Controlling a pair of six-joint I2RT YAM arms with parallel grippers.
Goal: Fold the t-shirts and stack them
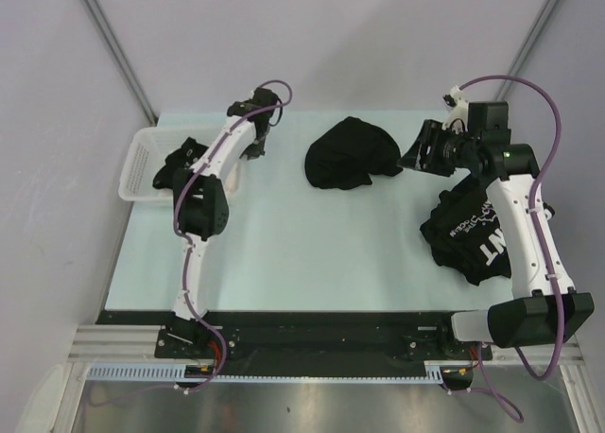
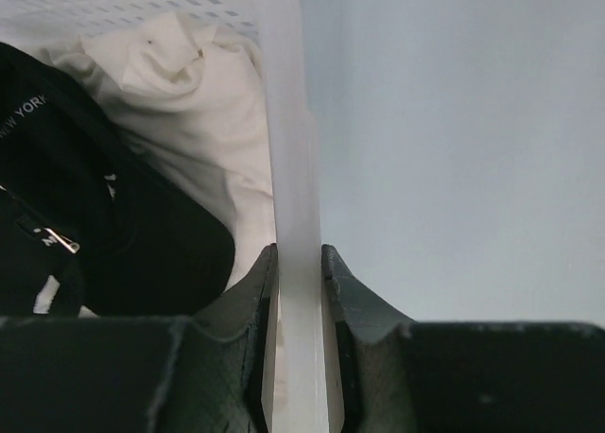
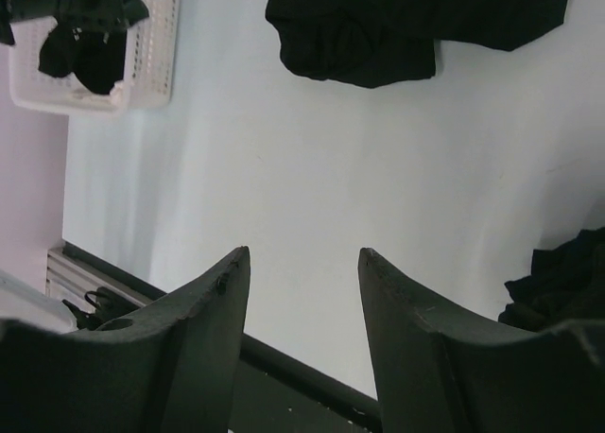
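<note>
Left wrist, "NEW YORK" on black shirt (image 2: 123, 234), left tool (image 2: 301, 263) pinching basket (image 2: 293, 121), right tool (image 3: 304, 258) parted.

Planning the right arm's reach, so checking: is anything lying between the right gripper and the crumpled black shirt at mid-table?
Nothing visible does. The open right gripper faces the crumpled black shirt across bare table; the lettered shirt lies off to one side, clear of that path.
</note>
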